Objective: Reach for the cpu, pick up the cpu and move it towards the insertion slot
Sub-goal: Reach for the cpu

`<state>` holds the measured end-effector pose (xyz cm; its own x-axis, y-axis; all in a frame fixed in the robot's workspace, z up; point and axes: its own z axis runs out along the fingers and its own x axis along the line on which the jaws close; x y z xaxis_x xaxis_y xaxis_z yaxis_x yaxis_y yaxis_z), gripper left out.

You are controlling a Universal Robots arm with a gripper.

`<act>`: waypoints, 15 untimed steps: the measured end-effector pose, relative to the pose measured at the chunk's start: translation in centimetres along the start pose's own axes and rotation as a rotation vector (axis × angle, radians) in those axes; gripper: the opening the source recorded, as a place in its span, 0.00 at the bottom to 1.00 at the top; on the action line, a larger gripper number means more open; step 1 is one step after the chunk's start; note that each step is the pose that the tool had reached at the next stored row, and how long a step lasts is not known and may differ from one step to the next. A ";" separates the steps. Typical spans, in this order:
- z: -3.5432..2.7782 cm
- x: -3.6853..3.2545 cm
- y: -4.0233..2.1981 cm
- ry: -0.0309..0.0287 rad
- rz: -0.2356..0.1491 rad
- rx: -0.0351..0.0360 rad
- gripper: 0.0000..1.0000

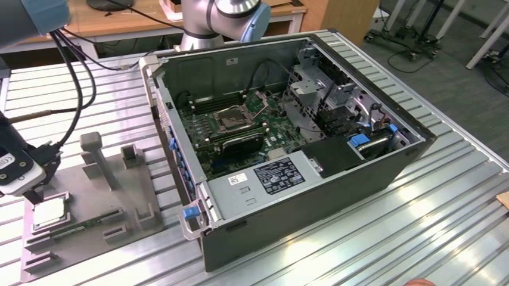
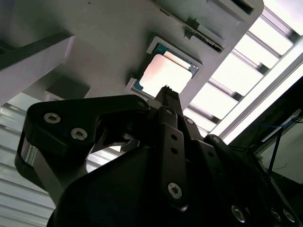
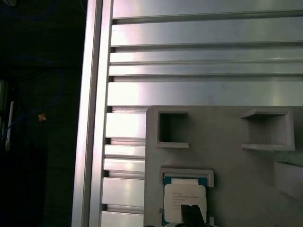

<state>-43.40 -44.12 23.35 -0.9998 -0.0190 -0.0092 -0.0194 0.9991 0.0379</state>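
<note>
The cpu (image 1: 49, 213) lies flat in a recess of a grey fixture plate (image 1: 104, 202) at the exterior view's left, its silver top facing up. My gripper (image 1: 33, 193) hangs just above the cpu's far edge and holds nothing. In both wrist views the cpu (image 2: 165, 75) (image 3: 182, 198) sits in its pale frame with the dark gripper (image 2: 166, 90) (image 3: 191, 213) tip over one edge of it. The insertion slot (image 1: 236, 119), a square socket with a silver frame, sits on the green board inside the open computer case (image 1: 318, 185), well to the right of the gripper.
A thin green memory stick (image 1: 80, 226) lies in the fixture beside the cpu. Grey posts (image 1: 94, 156) stand up from the fixture. The case's walls, cables and drive cage (image 1: 318, 95) surround the board. Everything rests on a ribbed aluminium table (image 1: 413, 226).
</note>
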 end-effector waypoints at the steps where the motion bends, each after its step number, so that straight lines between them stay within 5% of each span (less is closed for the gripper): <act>1: 0.03 0.00 -0.01 0.0001 0.000 0.0001 0.10; 15: 0.26 0.03 -0.02 -0.0001 0.000 -0.0001 0.10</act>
<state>-43.43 -44.14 23.09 -0.9998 -0.0192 -0.0094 -0.0196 0.9991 0.0380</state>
